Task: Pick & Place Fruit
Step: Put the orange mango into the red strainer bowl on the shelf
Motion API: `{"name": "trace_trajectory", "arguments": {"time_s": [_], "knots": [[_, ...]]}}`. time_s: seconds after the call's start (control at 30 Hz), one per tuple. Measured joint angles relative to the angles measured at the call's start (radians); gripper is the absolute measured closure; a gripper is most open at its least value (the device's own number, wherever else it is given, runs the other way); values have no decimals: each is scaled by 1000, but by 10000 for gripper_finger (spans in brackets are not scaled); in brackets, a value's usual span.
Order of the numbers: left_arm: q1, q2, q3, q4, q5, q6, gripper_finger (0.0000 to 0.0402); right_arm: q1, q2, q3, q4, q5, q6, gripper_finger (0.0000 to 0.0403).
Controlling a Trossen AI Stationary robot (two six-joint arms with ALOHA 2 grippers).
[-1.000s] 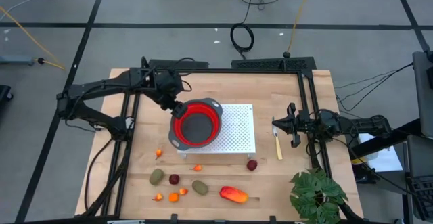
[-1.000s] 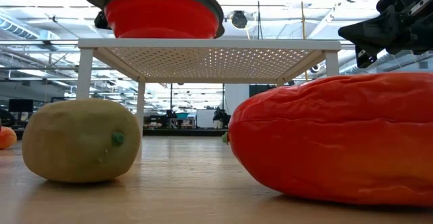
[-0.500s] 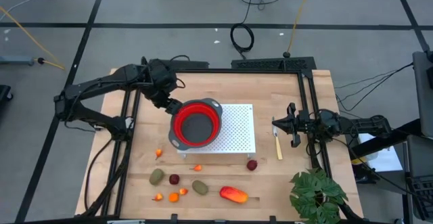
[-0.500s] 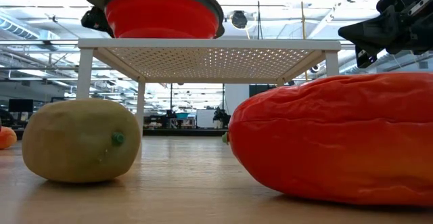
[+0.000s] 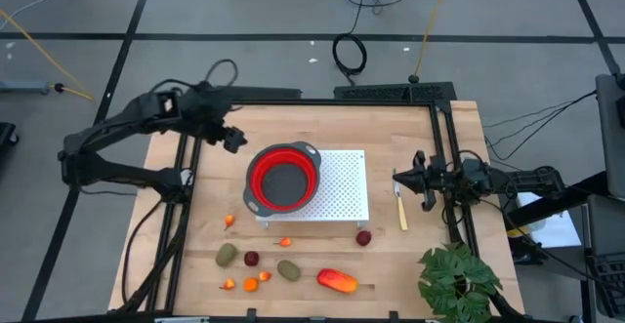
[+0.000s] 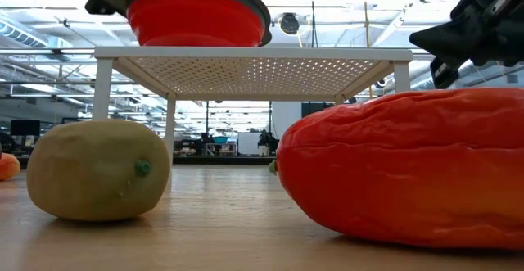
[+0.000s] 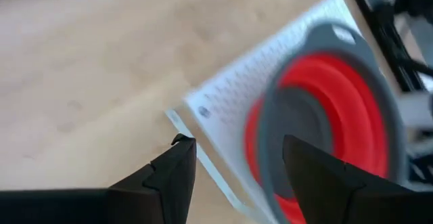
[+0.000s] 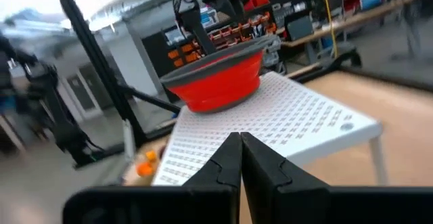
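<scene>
Red and grey, a collapsible bowl [image 5: 283, 180] is sitting on a white perforated stand [image 5: 337, 184] in the middle of a wooden table [image 5: 449, 138], overhanging the stand's left edge. Above the table's far left part, just beside the bowl but not touching it, the left gripper [image 5: 232, 138] is hovering with its jaws parted and nothing between them. At the table's right side, the right gripper [image 5: 398, 178] is waiting with its jaws pressed together on nothing, next to a yellow-handled knife [image 5: 401, 212]. All the fruit is lying on the near part of the table, well apart from both grippers: a red-orange mango [image 5: 337, 281], two olive-brown ovals [image 5: 226, 255] [image 5: 288, 269], two dark red balls [image 5: 252, 259] [image 5: 363, 237] and several tiny orange bits [image 5: 250, 285]. A green plant [image 5: 457, 282] is standing at the near right corner. Judging by this layout, the bowl is in place as the container and no fruit is in it yet, so the picking step is only now opening. The next move probably calls for the left arm to draw back farther up and to the left, away from the bowl and the fruit; any later grip on a piece, perhaps the closest oval or an orange bit, should be gentle, since the small round pieces could roll away.
</scene>
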Motion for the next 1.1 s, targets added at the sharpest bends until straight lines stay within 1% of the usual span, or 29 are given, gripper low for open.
{"name": "trace_trajectory", "arguments": {"time_s": [0.1,0.2,0.27,0.37,0.43,0.7,0.9,0.97,1.1], "knots": [[-7,-35,0,-3,-87,25,183,0,0,0,0,0,95,403],[-7,-65,0,-4,-121,123,185,0,0,0,0,0,164,403],[-7,-79,0,-3,-122,139,185,0,0,0,0,0,192,403],[-7,-91,0,-3,-123,87,185,0,0,0,0,0,197,403],[-7,-96,0,-3,-123,85,186,0,0,0,0,0,192,403],[-7,-96,0,-2,-110,223,186,0,0,0,1,0,216,403],[-9,-122,2,12,-104,253,185,0,0,0,12,0,216,403],[-9,-134,2,20,-103,257,186,0,0,0,46,-2,208,403],[-32,-168,2,59,-68,277,186,0,5,33,53,-2,159,403]]}}
